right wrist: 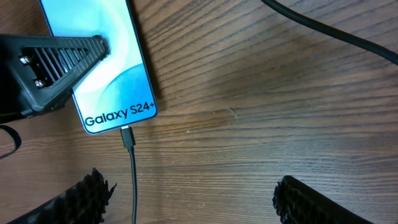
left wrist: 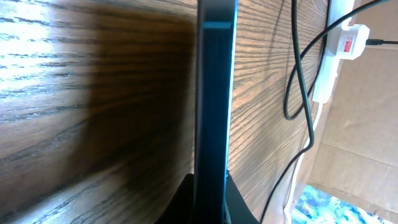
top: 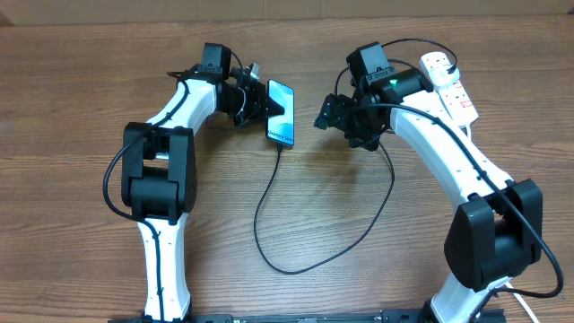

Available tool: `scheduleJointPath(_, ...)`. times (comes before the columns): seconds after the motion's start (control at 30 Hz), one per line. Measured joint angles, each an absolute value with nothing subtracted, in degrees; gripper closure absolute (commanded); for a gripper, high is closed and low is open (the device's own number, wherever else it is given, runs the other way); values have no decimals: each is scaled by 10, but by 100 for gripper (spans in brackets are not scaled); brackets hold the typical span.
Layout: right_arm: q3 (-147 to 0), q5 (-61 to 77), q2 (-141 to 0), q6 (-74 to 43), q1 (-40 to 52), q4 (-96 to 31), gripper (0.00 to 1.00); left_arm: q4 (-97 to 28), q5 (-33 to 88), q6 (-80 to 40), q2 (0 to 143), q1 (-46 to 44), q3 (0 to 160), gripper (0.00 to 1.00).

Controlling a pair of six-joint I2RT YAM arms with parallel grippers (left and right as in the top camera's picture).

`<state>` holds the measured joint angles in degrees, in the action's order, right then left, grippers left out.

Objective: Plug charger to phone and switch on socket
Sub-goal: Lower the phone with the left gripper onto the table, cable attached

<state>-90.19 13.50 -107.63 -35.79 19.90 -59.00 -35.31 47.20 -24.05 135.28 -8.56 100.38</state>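
We see the slim black-edged smartphone [top: 281,112], its light blue-teal screen facing up, left of centre at the far side of the brown wooden table [top: 90,72]. "Galaxy S24+" reads in black at its near end. The small black connector tip [right wrist: 127,135] of the thin black charger cable [top: 269,242] sits in that end's port. The cable loops near, then right and far toward the white power strip [top: 448,82], whose red printing is too small to read. The left gripper [top: 265,105] clamps the smartphone, one finger [right wrist: 59,59] across its screen. The right gripper [right wrist: 193,196] hovers just right of it, jaws spread and empty.
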Motion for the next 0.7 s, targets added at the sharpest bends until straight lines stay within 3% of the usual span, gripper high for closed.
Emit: scheduleJointPath(0.7, -902, 135, -1076, -357, 199, -592, 9, -364, 449, -241, 1353, -86, 1004, 91)
